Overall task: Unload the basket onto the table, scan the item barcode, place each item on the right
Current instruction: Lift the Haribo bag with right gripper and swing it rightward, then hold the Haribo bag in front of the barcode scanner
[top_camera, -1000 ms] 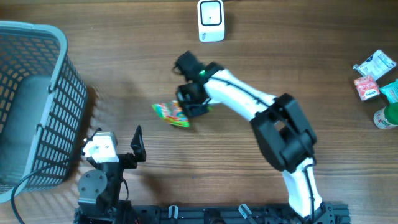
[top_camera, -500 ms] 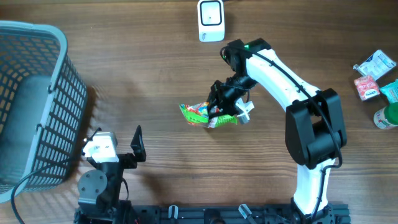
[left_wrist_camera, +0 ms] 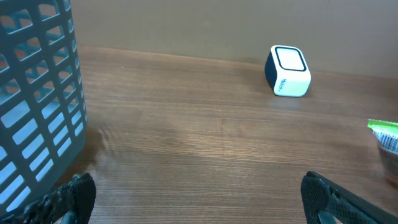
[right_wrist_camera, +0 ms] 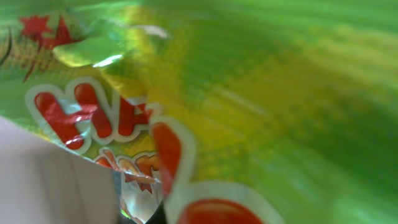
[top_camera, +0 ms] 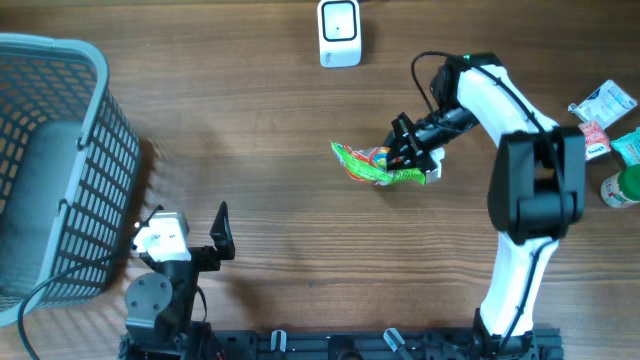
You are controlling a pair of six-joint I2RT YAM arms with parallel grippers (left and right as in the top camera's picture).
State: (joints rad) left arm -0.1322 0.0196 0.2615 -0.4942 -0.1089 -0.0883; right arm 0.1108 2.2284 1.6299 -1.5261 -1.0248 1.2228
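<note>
My right gripper is clamped on the green snack packet, holding it right of the middle of the table. The packet sticks out leftward from my fingers. In my right wrist view its glossy green and yellow wrapper with red letters fills almost the whole picture, too close and blurred to read. I cannot make out a barcode on it.

The white scanner stands at the far edge, well apart from the packet and a little to its left.

The one container is the grey-blue lattice basket at the far left. Through its open top I see only its grey floor. My left wrist view catches its wall close on the left.

My left gripper sits near the basket with its jaws spread wide, holding nothing.

At the right edge a white packet, a pink packet, a teal packet and a green-capped bottle lie loose on the wood.
</note>
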